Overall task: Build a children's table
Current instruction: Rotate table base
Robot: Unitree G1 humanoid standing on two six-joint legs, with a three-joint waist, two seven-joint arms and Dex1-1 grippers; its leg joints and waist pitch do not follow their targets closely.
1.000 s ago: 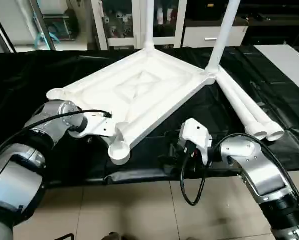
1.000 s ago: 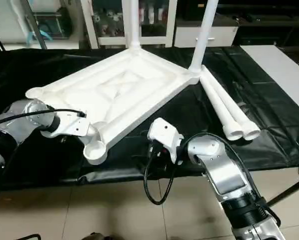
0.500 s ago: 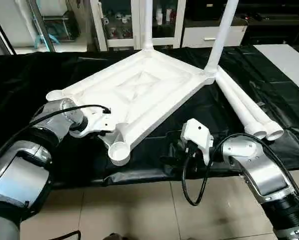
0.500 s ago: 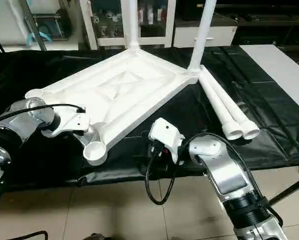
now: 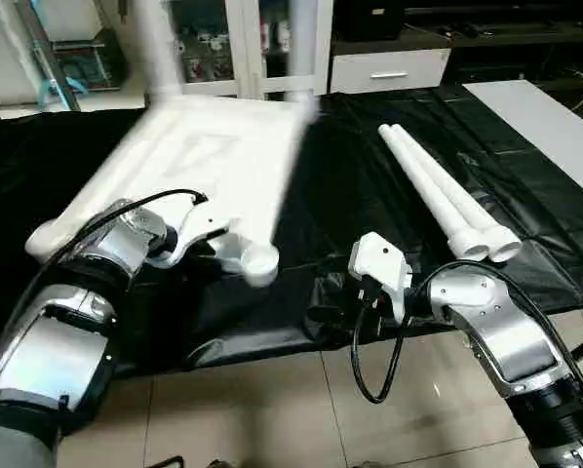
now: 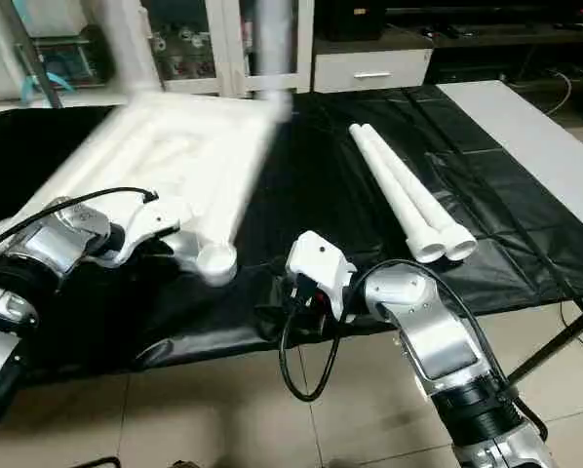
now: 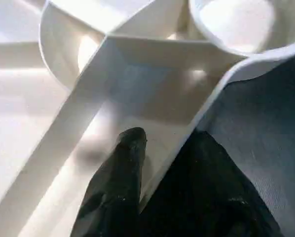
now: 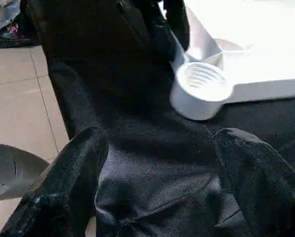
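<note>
Since a second ago the children's table top (image 5: 199, 161) has swung round on the black-draped surface (image 5: 369, 195), its two fitted legs (image 5: 301, 44) now standing further to the left. It lies ribbed side up, blurred, one empty round corner socket (image 8: 201, 89) near the front edge. The left gripper (image 7: 162, 158) has its fingers (image 7: 123, 168) clamped over the top's rim beside that socket. The right gripper (image 8: 160, 163) hangs with fingers wide apart, empty. Two loose legs (image 5: 443, 200) lie side by side, touching, on the right.
</note>
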